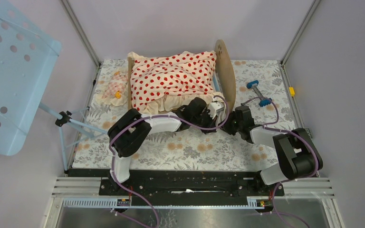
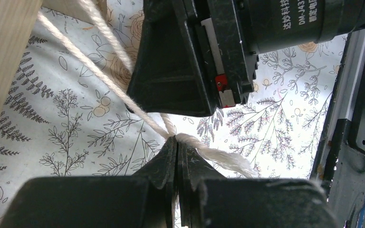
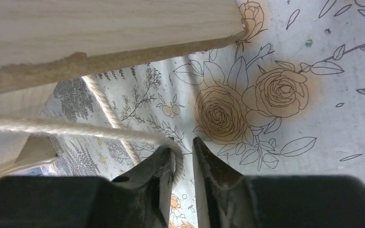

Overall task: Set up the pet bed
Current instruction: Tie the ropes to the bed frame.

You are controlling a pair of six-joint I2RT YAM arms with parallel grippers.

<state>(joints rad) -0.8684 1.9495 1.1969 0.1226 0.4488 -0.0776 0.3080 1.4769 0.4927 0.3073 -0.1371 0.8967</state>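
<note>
The pet bed (image 1: 226, 66) stands at the back of the table, its rounded headboard on the right. A red-dotted blanket (image 1: 171, 76) covers it and hides the mattress. Both grippers are at the near foot of the headboard. My left gripper (image 1: 213, 110) (image 2: 177, 140) is shut on a white cord (image 2: 100, 78) that runs up to the wooden frame (image 2: 0, 61). My right gripper (image 1: 232, 119) (image 3: 184, 142) is slightly open; the cord (image 3: 76, 127) lies over its left fingertip (image 3: 168, 154) and dips into the gap. The wooden frame (image 3: 100, 28) is just above it.
A small pink checked pillow (image 1: 113, 90) lies left of the bed. A blue dumbbell toy (image 1: 259, 93) lies right of the headboard. A light-blue perforated stand (image 1: 14, 76) leans in at the left. The right arm's body (image 2: 195, 52) hangs close above my left gripper.
</note>
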